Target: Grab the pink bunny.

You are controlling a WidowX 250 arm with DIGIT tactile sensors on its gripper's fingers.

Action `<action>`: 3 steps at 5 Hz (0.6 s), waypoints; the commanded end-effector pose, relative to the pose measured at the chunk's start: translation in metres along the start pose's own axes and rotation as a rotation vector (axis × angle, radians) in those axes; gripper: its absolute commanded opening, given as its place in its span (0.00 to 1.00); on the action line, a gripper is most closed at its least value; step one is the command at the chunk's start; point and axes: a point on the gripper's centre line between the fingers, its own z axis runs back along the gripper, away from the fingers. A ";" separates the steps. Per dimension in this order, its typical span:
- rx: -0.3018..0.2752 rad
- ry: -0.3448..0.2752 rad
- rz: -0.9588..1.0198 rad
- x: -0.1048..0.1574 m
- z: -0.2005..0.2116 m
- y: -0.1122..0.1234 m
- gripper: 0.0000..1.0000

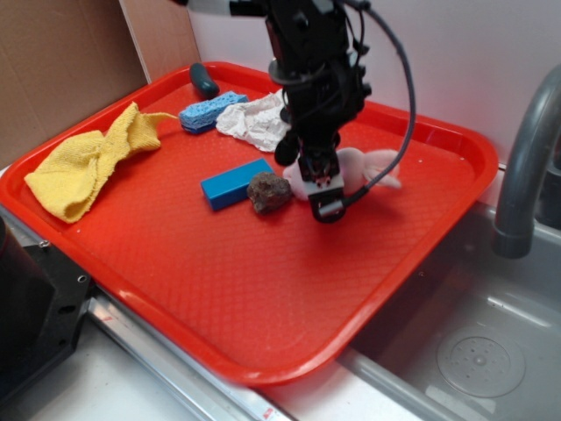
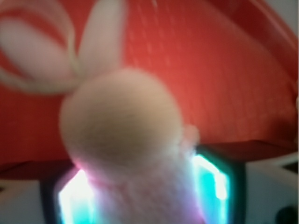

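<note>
While I look through the wrist camera, the closest thing I see is the pink bunny (image 2: pixel 126 140), big and blurry, filling the middle of the picture. Its body sits between two glowing pads (image 2: pixel 210 182) at the bottom, one on each side. The pads look pressed against the soft fur, so I think the gripper (image 1: pixel 322 195) has closed on the bunny's body, but the blur means I cannot be sure how tight the hold is.

Here is what I think could go wrong. The bunny is soft and squishy, so it may slip out if I lift fast. The hold looks low on the body, with the heavy head and ears sticking out past the pads, so the bunny may tip or slide free.

From the side camera, the bunny (image 1: pixel 364 167) lies on the red tray (image 1: pixel 219 289), toward the far right part of it, under the black arm. The arm hides much of it. Its long line runs across the tray from left to right, with the body by the gripper and the ears (image 1: pixel 386 171) pointing toward the tray's right rim.

Just to the left sits a brown lumpy rock (image 1: pixel 268 191), very near the gripper, and I could bump it. Beside that lies a blue block (image 1: pixel 235 183). Farther back lies a white crumpled cloth (image 1: pixel 254 121).
</note>
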 end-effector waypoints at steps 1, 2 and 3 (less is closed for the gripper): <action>0.035 -0.089 0.106 -0.012 0.059 -0.008 0.00; 0.011 -0.119 0.279 -0.036 0.112 -0.010 0.00; 0.042 -0.112 0.497 -0.068 0.167 -0.017 0.00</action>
